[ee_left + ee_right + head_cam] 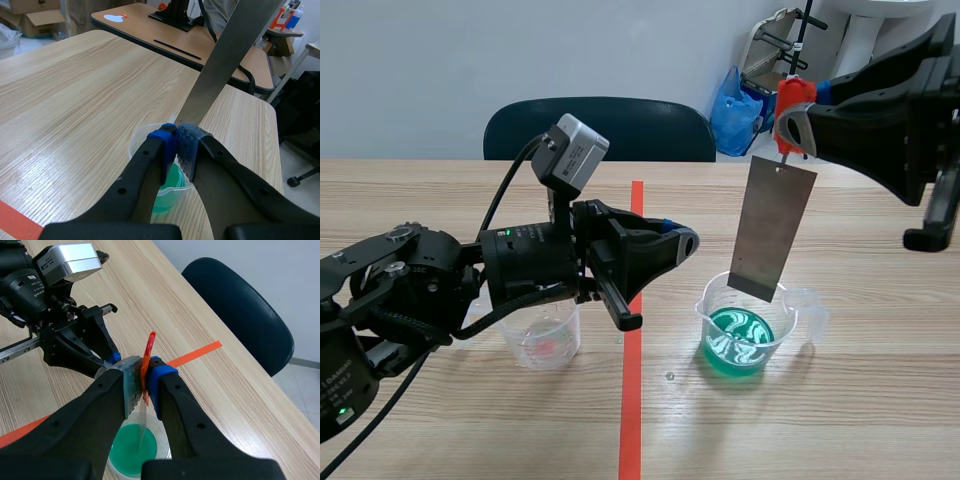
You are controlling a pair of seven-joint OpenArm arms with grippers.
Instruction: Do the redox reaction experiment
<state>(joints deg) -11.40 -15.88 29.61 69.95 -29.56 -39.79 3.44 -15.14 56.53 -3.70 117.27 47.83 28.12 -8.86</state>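
Two claws over the bench, right claw pinching an orange clip, metal plate hanging to the mouth of the green beaker, left wrist view, left claw closed empty just before that green beaker, right wrist view, orange clip clamped above the green beaker

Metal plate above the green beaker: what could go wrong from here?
1. The metal plate hangs tilted from the orange-red clip in the right claw, with its lower edge near the rim of the beaker of green liquid. If lowered like this, it may catch the rim and tip the beaker.
2. The left claw, shut, sits close beside the plate and beaker. A small move could knock either one and spill liquid.
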